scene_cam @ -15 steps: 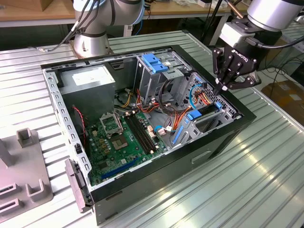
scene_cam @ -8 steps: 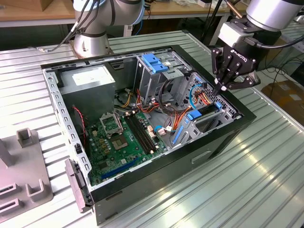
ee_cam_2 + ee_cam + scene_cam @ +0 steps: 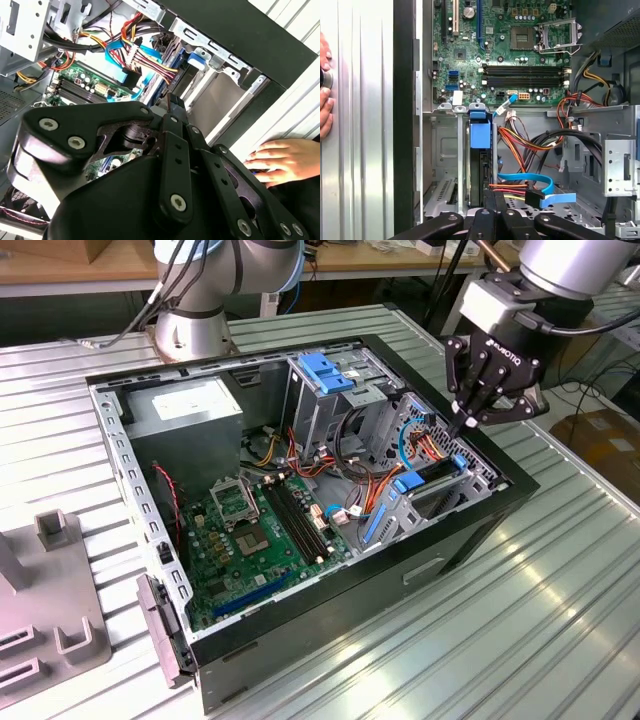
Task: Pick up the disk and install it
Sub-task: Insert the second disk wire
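— Item one, the gripper (image 3: 470, 425)?
— We log its fingers pressed together, nothing between them, tips just above the disk (image 3: 481, 170).
— The disk?
— We find it standing on edge in the metal bay (image 3: 445, 165) of the computer case (image 3: 470, 530), blue tab on top, beside the coloured cables (image 3: 530, 145).
— Further out?
— We note the green board (image 3: 250, 530), and a hand (image 3: 287, 160) on the table (image 3: 520, 640).
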Controlling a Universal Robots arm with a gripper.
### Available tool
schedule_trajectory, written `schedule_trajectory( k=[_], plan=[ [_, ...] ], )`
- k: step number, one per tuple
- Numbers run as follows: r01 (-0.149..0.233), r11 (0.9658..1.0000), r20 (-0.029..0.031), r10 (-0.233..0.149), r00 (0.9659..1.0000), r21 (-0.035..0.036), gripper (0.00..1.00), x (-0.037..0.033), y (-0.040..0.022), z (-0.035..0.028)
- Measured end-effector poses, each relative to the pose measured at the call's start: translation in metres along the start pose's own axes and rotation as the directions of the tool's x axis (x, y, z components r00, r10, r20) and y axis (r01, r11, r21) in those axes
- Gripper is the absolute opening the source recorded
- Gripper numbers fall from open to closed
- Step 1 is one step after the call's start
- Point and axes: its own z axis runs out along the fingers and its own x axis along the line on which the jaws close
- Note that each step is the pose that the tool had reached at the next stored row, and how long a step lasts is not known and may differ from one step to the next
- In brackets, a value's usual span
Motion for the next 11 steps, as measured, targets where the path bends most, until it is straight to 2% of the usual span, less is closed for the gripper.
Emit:
schedule_trajectory(
  k=[3,7,8,11],
  plan=[
    [0.0,1.0,-0.0011,0.0,1.0,-0.0001,0.1,-0.0026,0.0001,-0.0052],
    [0.0,1.0,-0.0022,0.0,1.0,-0.0008,0.1,-0.0054,0.0001,-0.0083],
    [0.0,1.0,-0.0053,0.0,1.0,-0.001,0.1,-0.009,0.0001,-0.0083],
    [0.0,1.0,-0.0073,0.0,1.0,-0.0011,0.1,-0.0257,0.0003,-0.0078]
  ],
)
